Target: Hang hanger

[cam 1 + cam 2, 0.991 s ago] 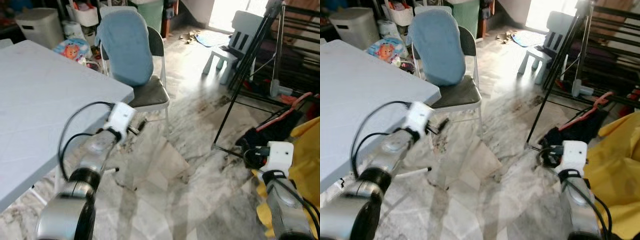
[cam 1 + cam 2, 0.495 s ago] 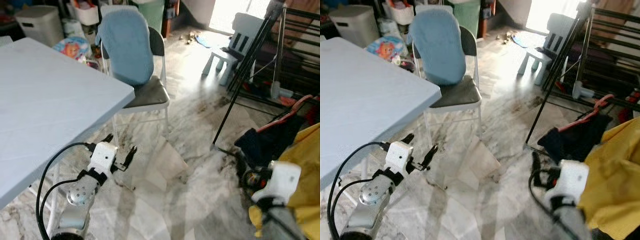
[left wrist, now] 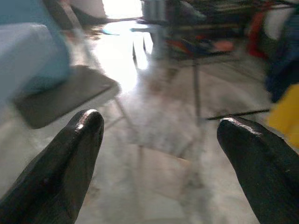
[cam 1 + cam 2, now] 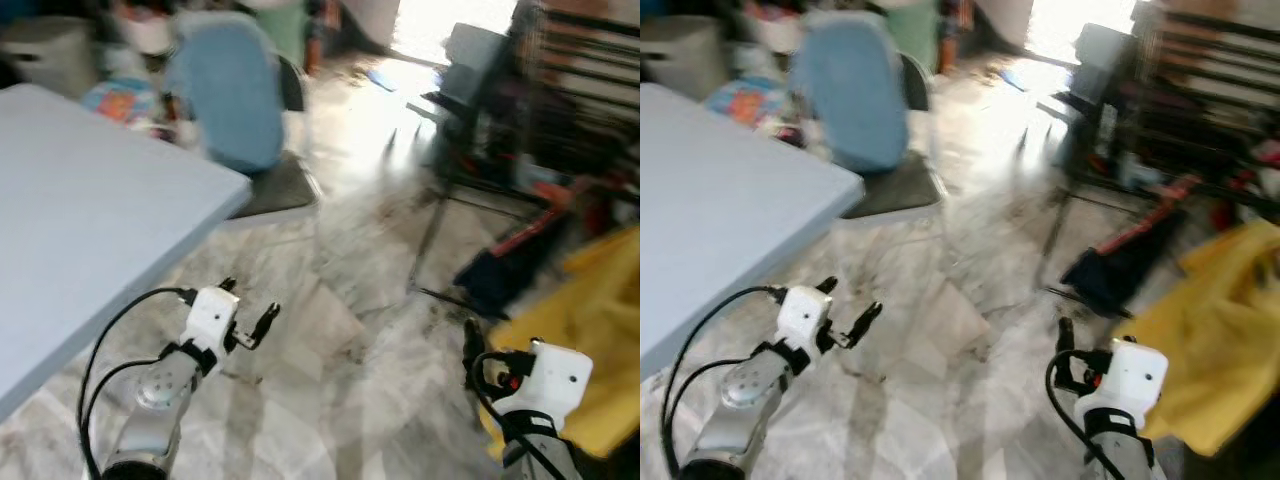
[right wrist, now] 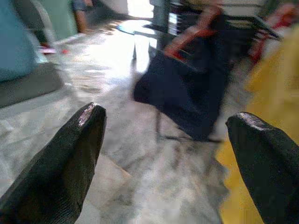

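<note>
We judge this to be the approach step: both claws are empty, the head views are blurred as if we are on the move, and nothing has been picked up yet. The thing we take for the hanger (image 4: 528, 212) is a reddish curved bar hanging above the floor to the right, over a dark garment (image 4: 495, 282), from the black drying rack (image 4: 560, 95); blur keeps us from being sure of its shape. A yellow cloth (image 4: 580, 340) lies just right of the garment.

Our left claw (image 4: 248, 322) hangs low over the marble floor (image 4: 350, 330), near the edge of the pale blue counter (image 4: 80, 230), forearm angled forward, and its fingers (image 3: 79, 144) stand wide apart with nothing between them. Our right claw (image 4: 472, 352) sits low at the near right, close to the yellow cloth, pointing toward the dark garment; its fingers (image 5: 70, 154) are also spread wide and bare.

The next move, as we see it, calls for closing in on the rack, steadying the view, then checking that the reddish bar hangs securely where it is. A chair (image 4: 265, 150) draped in blue stands far left, well apart from that path.
</note>
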Controlling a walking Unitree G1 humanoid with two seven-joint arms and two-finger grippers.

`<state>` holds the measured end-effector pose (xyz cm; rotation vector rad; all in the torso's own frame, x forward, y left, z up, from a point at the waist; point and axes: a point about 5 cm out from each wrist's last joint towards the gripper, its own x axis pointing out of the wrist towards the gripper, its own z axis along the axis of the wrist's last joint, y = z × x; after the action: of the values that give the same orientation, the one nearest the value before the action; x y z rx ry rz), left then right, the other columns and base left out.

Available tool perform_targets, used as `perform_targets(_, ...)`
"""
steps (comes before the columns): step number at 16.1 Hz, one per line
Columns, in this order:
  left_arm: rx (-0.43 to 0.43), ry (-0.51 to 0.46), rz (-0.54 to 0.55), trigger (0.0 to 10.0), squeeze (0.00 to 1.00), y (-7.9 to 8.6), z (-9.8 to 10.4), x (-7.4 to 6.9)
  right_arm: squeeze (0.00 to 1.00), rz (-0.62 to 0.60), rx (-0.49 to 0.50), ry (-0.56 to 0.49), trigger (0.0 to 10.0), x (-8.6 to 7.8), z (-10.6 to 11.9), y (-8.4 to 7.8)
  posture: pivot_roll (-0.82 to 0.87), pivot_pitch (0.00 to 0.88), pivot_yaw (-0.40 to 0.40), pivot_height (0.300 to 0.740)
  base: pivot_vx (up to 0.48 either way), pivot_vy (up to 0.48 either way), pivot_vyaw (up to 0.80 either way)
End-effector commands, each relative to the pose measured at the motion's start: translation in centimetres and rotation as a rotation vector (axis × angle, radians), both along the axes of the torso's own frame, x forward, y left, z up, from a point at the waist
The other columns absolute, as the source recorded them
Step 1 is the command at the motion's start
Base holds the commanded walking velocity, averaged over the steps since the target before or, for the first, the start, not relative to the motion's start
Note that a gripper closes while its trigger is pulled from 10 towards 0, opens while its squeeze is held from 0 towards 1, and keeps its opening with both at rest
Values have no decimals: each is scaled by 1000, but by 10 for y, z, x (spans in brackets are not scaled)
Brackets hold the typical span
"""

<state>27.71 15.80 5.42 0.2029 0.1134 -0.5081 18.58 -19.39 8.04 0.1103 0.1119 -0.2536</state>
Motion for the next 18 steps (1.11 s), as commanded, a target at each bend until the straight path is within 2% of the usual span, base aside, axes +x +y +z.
perform_targets(1, -4, 31, -55, 10000, 0, -8, -3, 4, 0, -36, 10, 11, 10000, -1, -4, -2, 23, 0, -39, 740, 0, 0, -800)
perform_targets(6, -37, 107, -136, 10000, 0, -22, -8, 11, 0, -57, 29, 26, 10000, 0, -12, 5, 7, 0, -19, 740, 0, 0, -800)
perform_targets(10, -54, 117, -140, 10000, 0, -26, -7, 15, 0, -64, 10, 23, 10000, 2, -9, 0, -7, 0, -28, 740, 0, 0, -800)
perform_targets(12, -62, 99, -163, 10000, 0, -34, -2, 20, 0, -71, -4, 8, 10000, 8, -3, -5, -7, 0, -45, 740, 0, 0, -800)
perform_targets(14, -67, 85, -173, 10000, 0, -39, 1, 24, 0, -51, -19, -8, 10000, 13, 1, -4, -16, 0, -42, 740, 0, 0, -800)
perform_targets(18, -78, 102, -199, 10000, 0, -45, -1, 23, 0, -60, -21, -15, 10000, 15, 5, -5, -30, 0, -41, 740, 0, 0, -800)
